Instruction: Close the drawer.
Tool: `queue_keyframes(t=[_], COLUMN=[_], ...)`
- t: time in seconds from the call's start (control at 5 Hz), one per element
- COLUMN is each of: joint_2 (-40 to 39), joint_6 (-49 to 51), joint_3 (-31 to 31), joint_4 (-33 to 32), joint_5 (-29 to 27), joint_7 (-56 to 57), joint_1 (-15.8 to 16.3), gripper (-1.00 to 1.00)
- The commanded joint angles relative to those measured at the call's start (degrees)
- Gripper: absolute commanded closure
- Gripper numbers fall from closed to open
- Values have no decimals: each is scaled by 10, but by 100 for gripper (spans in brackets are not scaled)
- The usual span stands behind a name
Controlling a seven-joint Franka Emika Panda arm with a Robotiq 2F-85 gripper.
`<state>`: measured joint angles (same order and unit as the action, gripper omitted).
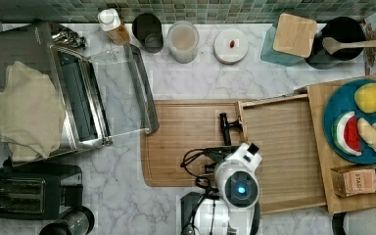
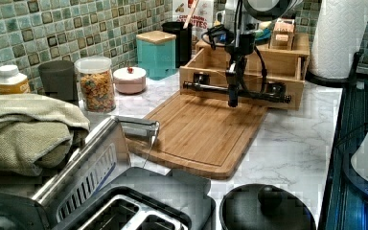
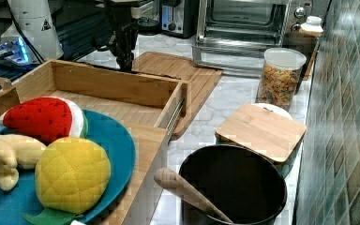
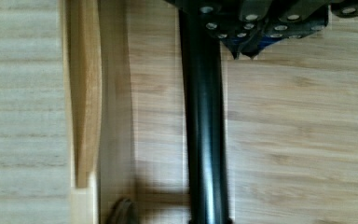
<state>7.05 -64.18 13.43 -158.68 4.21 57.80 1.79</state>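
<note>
The drawer (image 1: 284, 147) stands pulled far out of the wooden box, over the end of a bamboo cutting board. Its ribbed bottom is bare. Its black bar handle (image 1: 223, 128) (image 2: 268, 96) (image 4: 205, 140) runs along the front panel (image 2: 206, 79) (image 3: 112, 86). My gripper (image 2: 233, 101) (image 3: 124, 61) (image 4: 242, 52) points straight down, fingers shut with nothing held. It sits right beside the bar on the cutting-board side, near the bar's middle. In the top view the white wrist (image 1: 237, 183) covers it.
The cutting board (image 1: 186, 142) (image 2: 201, 129) lies under and in front of the drawer. A toaster oven with its door open (image 1: 103, 93) is at the top view's left. A blue plate (image 1: 338, 95) of toy fruit rests on the box top. Jars line the tiled wall.
</note>
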Motion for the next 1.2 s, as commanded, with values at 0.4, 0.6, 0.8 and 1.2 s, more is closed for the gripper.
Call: queue_keyframes(t=[0.4,0.6,0.8,1.2], joint_2=[-52,-66,-106,-135], joint_6=[68,80,73,117], joint_3=[102,123,159,186], joint_4=[175,213,256,339], joint_5=[-61,-71,-110,-57], joint_7=[155,179,274,309], joint_1=[-51,-74,-77,-107], gripper=[100,100,100,100])
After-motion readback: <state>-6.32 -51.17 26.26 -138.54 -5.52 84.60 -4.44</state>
